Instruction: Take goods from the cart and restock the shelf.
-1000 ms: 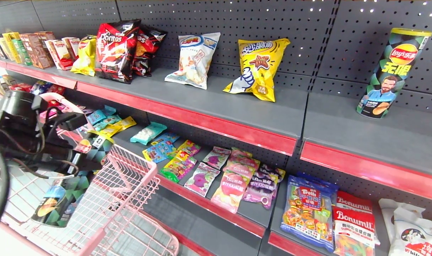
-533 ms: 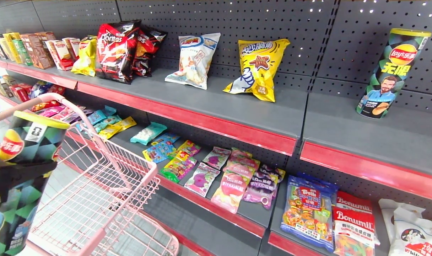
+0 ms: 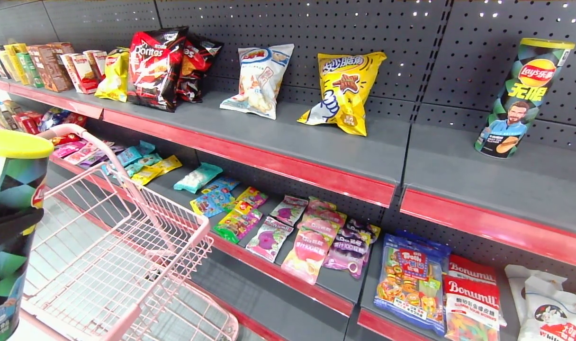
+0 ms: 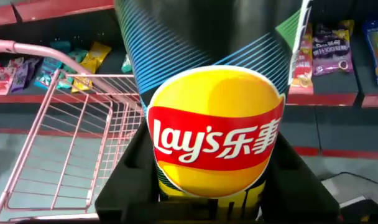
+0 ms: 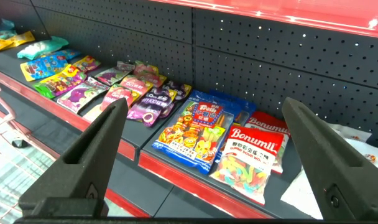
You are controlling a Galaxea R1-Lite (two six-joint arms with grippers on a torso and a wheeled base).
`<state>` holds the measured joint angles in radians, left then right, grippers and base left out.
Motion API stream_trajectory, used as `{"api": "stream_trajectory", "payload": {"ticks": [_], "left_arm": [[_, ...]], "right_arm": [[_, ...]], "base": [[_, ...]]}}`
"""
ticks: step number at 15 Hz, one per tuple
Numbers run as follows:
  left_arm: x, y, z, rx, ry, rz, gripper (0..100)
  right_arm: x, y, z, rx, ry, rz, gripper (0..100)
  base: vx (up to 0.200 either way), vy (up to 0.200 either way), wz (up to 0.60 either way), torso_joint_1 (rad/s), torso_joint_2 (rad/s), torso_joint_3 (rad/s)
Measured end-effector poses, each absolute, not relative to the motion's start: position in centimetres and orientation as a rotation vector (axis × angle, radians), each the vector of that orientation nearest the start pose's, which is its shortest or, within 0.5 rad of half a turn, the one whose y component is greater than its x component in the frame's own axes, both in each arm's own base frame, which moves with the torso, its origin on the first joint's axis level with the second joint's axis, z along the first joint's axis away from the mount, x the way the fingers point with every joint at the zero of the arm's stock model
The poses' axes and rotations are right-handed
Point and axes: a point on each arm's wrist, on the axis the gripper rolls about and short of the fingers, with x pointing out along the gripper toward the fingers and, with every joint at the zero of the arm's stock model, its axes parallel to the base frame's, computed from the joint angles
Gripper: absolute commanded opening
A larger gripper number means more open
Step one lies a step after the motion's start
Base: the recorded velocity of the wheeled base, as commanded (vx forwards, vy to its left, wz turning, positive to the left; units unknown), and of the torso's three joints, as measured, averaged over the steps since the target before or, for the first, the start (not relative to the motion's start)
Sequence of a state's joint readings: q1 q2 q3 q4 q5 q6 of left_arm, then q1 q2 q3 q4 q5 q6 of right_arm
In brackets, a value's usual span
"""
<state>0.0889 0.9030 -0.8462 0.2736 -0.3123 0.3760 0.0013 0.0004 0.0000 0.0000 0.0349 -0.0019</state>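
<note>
Head view, left edge: the left gripper (image 4: 214,199) grasps the chip can (image 3: 13,175), best carried upright to the upper-right shelf (image 3: 482,184) beside the standing can (image 3: 520,99); the right gripper (image 5: 214,155) gapes empty.

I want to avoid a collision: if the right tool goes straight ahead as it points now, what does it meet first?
Probably the blue candy bag on the lower shelf, ahead of the open right tool; depth is unclear.

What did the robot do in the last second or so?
The left gripper, already clamped on the chip can, lifted it up out of the pink cart and now holds it upright near the cart. The cart, the shelf goods and the matching can on the top shelf stayed put.
</note>
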Motion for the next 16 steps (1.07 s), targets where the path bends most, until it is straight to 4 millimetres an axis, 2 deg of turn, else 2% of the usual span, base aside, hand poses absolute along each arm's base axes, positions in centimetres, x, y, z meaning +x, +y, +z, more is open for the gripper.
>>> {"api": "stream_trajectory", "payload": {"ticks": [4, 12, 16], "left_arm": [[8.99, -0.14, 27.34, 0.322, 0.223, -0.296, 0], [8.92, -0.24, 27.42, 0.327, 0.214, -0.308, 0], [9.05, -0.45, 27.4, 0.329, 0.216, -0.331, 0]], "right_arm": [[-2.28, 0.08, 7.55, -0.002, 0.0, 0.036, 100], [-2.28, 0.08, 7.55, -0.003, 0.0, 0.036, 100], [-2.28, 0.08, 7.55, -0.003, 0.0, 0.036, 100]], "base": [[0.0, 0.0, 0.0, 0.113, -0.26, -0.151], [0.0, 0.0, 0.0, 0.254, -0.57, -0.312], [0.0, 0.0, 0.0, 0.204, -0.42, -0.222]]}}
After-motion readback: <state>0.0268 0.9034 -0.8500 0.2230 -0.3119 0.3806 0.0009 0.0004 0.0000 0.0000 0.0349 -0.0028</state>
